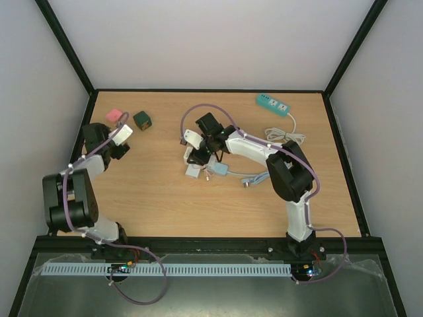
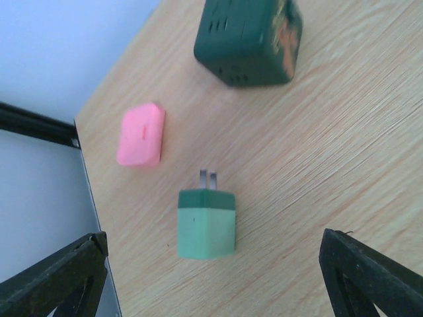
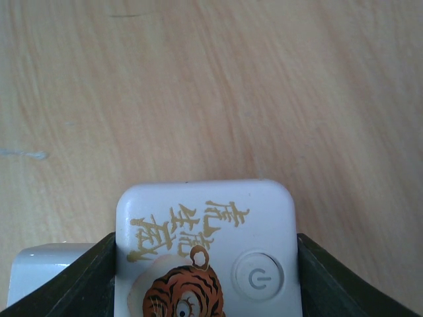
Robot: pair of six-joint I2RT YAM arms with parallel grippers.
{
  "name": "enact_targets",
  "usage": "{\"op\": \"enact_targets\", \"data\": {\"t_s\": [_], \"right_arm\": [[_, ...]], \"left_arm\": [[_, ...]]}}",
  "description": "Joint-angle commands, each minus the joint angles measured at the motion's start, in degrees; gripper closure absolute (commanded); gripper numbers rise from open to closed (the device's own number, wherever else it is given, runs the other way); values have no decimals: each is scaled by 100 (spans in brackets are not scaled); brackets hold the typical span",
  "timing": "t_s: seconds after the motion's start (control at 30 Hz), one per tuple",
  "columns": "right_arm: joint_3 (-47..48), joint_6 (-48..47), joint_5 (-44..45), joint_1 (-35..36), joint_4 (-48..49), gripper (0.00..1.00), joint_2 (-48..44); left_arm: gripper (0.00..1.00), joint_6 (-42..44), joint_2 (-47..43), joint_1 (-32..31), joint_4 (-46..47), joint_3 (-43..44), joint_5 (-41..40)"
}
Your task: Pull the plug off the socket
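The left hand (image 2: 213, 241) is released, its two dark fingers (image 2: 59, 277) spread wide and touching nothing. Between them, clear of both, the green plug (image 2: 206, 224) lies flat on the surface (image 2: 330, 145), its two prongs pointing away from the hand. Farther ahead sits the dark socket (image 2: 248, 39), a green cube well apart from the prongs, so the plug is out of it. Ahead and to the left, near the surface's edge, lies a pink block (image 2: 141, 135).

The right hand (image 3: 205, 241) is clenched on a white socket (image 3: 205, 218), a finger against each side. A tiger (image 3: 182, 297) and a round button (image 3: 258, 277) show on the socket's face. A white piece (image 3: 46, 271) sits by the left finger.
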Motion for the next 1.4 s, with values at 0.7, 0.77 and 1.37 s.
{"op": "enact_targets", "data": {"t_s": [0.7,0.77,1.37], "right_arm": [[109,628,1431,-602,423,82,571],[127,692,1445,-636,444,84,593],[139,802,1350,-849,402,85,707]], "left_arm": [[9,-3326,-1975,-3362,-1124,-595,554],[8,-3379,-1940,-3545,-1011,-699,441],[5,-4251,-759,-4802,115,-541,-383]]}}
